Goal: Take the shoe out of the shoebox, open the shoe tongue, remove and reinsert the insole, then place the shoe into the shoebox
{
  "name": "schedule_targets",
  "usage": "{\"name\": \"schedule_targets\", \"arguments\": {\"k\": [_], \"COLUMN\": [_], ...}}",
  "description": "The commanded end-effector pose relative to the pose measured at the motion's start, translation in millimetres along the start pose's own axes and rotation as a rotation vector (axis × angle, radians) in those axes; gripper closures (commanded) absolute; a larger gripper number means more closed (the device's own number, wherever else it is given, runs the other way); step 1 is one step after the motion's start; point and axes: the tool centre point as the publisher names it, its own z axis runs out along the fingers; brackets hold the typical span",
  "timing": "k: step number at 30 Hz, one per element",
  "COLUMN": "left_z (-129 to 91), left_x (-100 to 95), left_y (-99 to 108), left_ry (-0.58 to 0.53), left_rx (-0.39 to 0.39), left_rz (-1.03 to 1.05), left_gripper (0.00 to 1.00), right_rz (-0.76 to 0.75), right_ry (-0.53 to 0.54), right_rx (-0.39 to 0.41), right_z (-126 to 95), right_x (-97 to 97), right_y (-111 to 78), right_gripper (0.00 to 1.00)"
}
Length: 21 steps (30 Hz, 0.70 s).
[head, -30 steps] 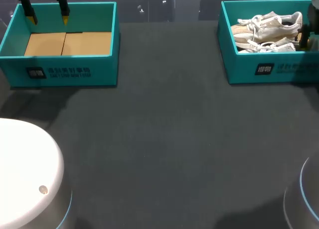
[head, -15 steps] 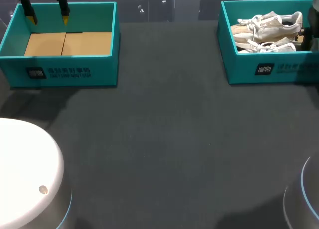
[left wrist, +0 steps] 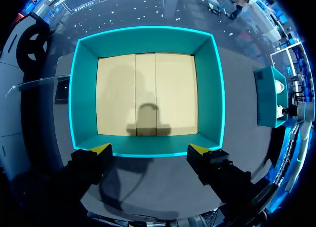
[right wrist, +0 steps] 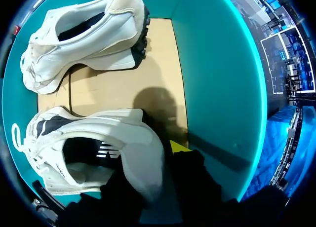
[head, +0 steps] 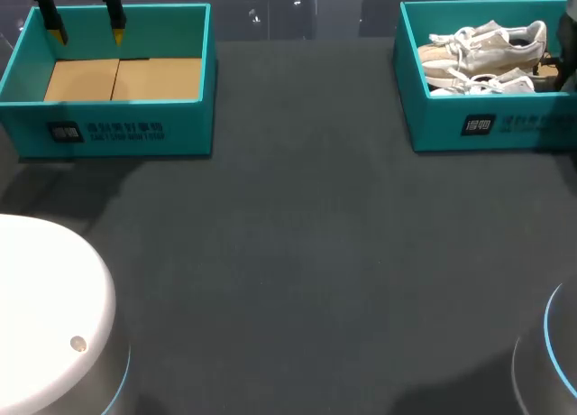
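At the frame's upper right, the right tool [right wrist: 159,164] is at the heel of the nearer shoe [right wrist: 94,143] inside the shoebox [head: 487,126]. I cannot tell whether it is gripping, but a lift-out is probably coming. The left tool [left wrist: 155,149] is hanging released.

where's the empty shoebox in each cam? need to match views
Head view: empty shoebox at the upper left, left tool over its back wall.
Left wrist view: it lies just ahead of the open left tool.
Right wrist view: not in it.
Shared landmark: the shoebox with shoes, upper right in the head view, small beyond the empty one in the left wrist view, its walls filling the right wrist view.
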Motion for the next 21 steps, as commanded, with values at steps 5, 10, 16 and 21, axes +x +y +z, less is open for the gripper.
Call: {"name": "schedule_targets", "arguments": {"k": [5,10,16,21], "left_z": [0.1,0.1,0.1,0.1], "left_x": [0.0,0.0,0.0,0.0], "left_y": [0.0,0.0,0.0,0.0], "left_ry": [0.000,0.000,0.000,0.000], "left_rx": [0.000,0.000,0.000,0.000], "left_rz": [0.000,0.000,0.000,0.000], "left_gripper": [0.00,0.00,0.00,0.00], "right_rz": [0.000,0.005,0.028,0.036], "right_ry": [0.016,0.012,0.017,0.013], "right_rx": [-0.013,-0.015,-0.001,-0.002], "right_z": [-8.5,-8.9,-9.9,-13.2], "right_x": [-0.3,-2.7,-4.8,-5.2], "right_y": [-0.3,0.1,0.4,2.9], "right_gripper": [1.00,1.00,1.00,1.00]}}
